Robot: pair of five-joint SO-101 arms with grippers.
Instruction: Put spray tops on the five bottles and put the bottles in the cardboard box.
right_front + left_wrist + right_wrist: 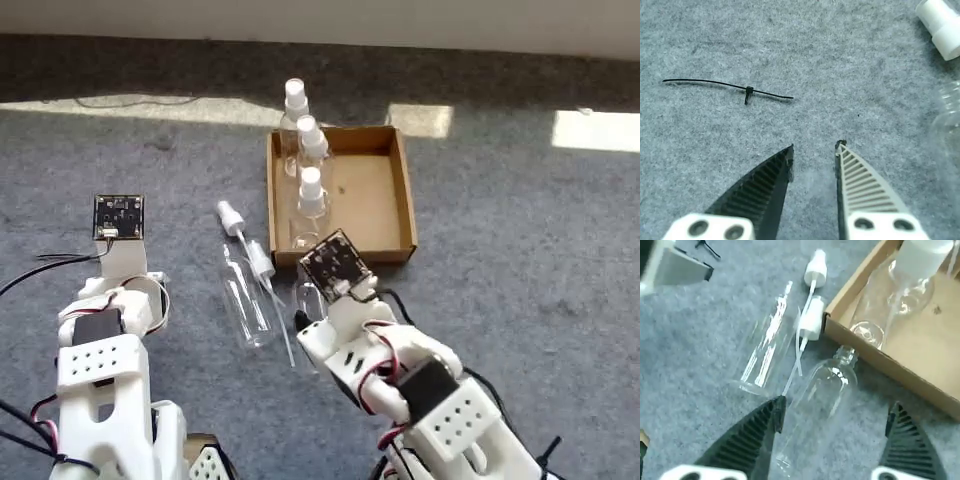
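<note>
in the right wrist view, right gripper [837, 405] spread wide, straddling a clear capless plastic bottle [827, 385] lying on grey carpet [700, 340] just outside the shallow brown cardboard box [880, 362]; from above, masked by its wrist camera board [335, 262]. in the left wrist view, left gripper [815, 146] parted over bare carpet near a black cable tie [747, 91]. three capped bottles [311, 195] upright along the box's left wall; outside it, a second clear bottle [245, 295] and two loose white spray tops [262, 262].

The worktop [520, 300] is flecked grey, the box [365, 200] brown, the bottles [245, 295] clear, the spray tops [230, 215] white, and the cable tie [747, 91] black.
</note>
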